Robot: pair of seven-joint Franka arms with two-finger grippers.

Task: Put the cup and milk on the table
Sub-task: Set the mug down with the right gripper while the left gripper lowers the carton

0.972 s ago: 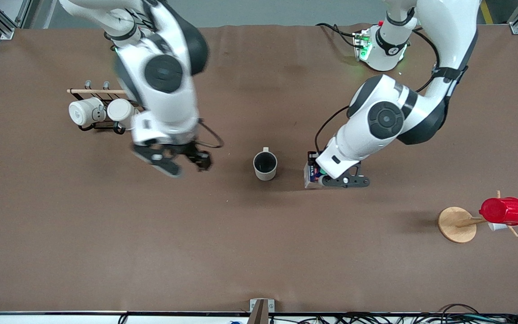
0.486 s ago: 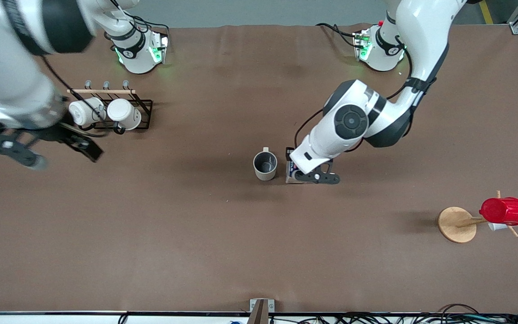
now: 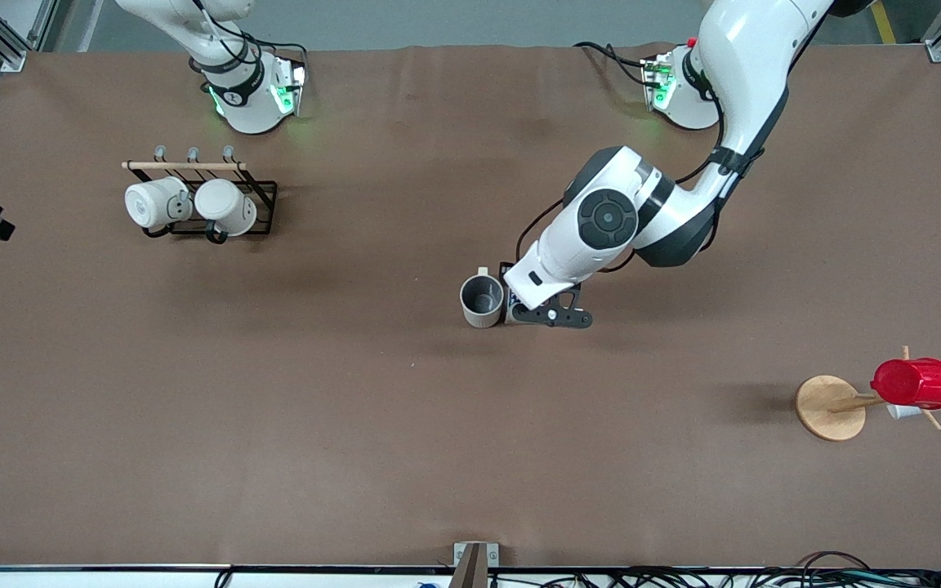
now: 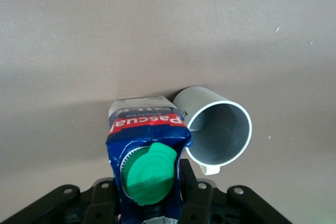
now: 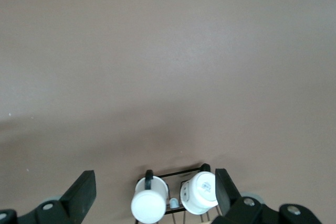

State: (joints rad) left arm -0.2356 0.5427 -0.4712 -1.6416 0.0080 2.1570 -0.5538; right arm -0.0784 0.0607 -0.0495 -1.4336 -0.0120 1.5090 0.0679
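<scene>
The grey cup (image 3: 482, 300) stands upright on the brown table (image 3: 340, 425), near its middle. My left gripper (image 3: 548, 315) is shut on the blue-and-white milk carton (image 3: 510, 307), close beside the cup on the left arm's side. In the left wrist view the carton (image 4: 147, 135) with its green cap (image 4: 151, 174) sits between the fingers (image 4: 191, 192) of my left gripper (image 4: 149, 198), against the cup (image 4: 218, 132). I cannot tell whether the carton's base rests on the table. My right gripper (image 5: 153, 184) is open and empty, high over the mug rack.
A black wire rack (image 3: 260, 193) holds two white mugs (image 3: 152, 204) toward the right arm's end; it also shows in the right wrist view (image 5: 173, 200). A wooden stand (image 3: 828, 407) carries a red ribbed cup (image 3: 916, 383) toward the left arm's end.
My left gripper has carried the milk toward the cup until it is right beside it. My right arm has swung away from the cup toward its end of the table and risen.
</scene>
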